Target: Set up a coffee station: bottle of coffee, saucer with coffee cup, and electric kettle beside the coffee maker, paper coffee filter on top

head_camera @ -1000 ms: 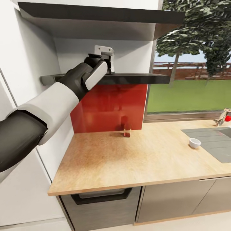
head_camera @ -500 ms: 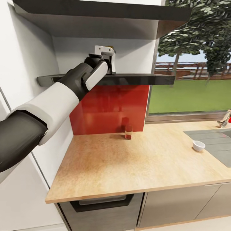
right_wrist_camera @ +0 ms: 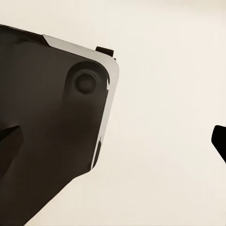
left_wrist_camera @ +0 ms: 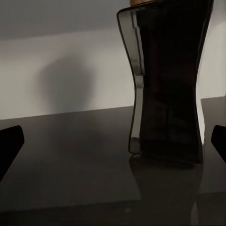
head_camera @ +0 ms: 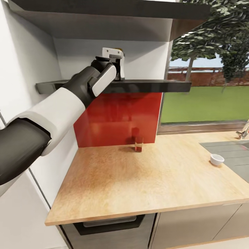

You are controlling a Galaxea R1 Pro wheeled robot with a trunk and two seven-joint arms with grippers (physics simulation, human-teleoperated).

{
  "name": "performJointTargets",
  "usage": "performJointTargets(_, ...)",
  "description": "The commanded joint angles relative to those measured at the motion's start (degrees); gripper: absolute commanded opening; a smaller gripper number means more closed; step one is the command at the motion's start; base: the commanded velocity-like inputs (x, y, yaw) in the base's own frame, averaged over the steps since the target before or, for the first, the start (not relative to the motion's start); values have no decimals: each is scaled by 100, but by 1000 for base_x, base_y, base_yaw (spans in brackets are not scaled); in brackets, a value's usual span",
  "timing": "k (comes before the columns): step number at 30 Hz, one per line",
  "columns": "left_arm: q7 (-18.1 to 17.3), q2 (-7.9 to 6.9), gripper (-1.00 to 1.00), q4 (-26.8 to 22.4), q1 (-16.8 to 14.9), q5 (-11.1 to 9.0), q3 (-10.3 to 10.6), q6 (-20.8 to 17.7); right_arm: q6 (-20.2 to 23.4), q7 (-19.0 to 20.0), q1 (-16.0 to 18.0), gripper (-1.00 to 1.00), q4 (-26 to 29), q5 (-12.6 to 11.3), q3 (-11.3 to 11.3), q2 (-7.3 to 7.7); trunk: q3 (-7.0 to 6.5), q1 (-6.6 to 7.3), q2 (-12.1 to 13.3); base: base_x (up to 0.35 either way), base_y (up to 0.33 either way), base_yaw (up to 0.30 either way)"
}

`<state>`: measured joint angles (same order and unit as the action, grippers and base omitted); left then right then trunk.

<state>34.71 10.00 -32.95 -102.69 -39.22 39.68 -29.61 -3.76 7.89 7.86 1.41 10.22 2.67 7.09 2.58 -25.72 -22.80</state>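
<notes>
Bottle of coffee (left_wrist_camera: 167,80): we find it upright on the kitchen shelf (head_camera: 145,85), near the wall, dark with a waisted body; a yellow cap edge shows at its top.
Handling: we judge it rigid, smooth-sided, probably slippery and light; the narrow waist looks the safest place to grip.
Left end effector (left_wrist_camera: 113,141): spread wide, both fingertips (left_wrist_camera: 9,141) at the frame edges, the bottle between them but nearer one side, not yet touched.
Right end effector (right_wrist_camera: 113,141): spread, holding nothing.
Surface (head_camera: 138,180): a small red-filled glass (head_camera: 138,143) stands at the back edge by the red splashback; a small white cup (head_camera: 217,159) sits beside the sink.
</notes>
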Motion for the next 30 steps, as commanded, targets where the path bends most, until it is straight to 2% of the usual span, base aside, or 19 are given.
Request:
performJointTargets(1,44,0,100,0,-14,-43,22,-10,-20,10,2,100,-3,24,23,3,14,-6,-12,243,0,0)
performJointTargets(8,45,0,100,-71,-17,-43,11,-6,-21,11,-23,100,-3,24,23,3,14,-6,-12,181,0,0)
performJointTargets(16,62,0,100,-413,19,-33,5,-40,-22,10,-37,100,-1,24,23,3,14,-6,-12,17,0,0)
performJointTargets(30,70,0,100,-427,21,-33,5,-57,-27,11,-70,100,-5,24,23,3,14,-6,-12,0,0,0)
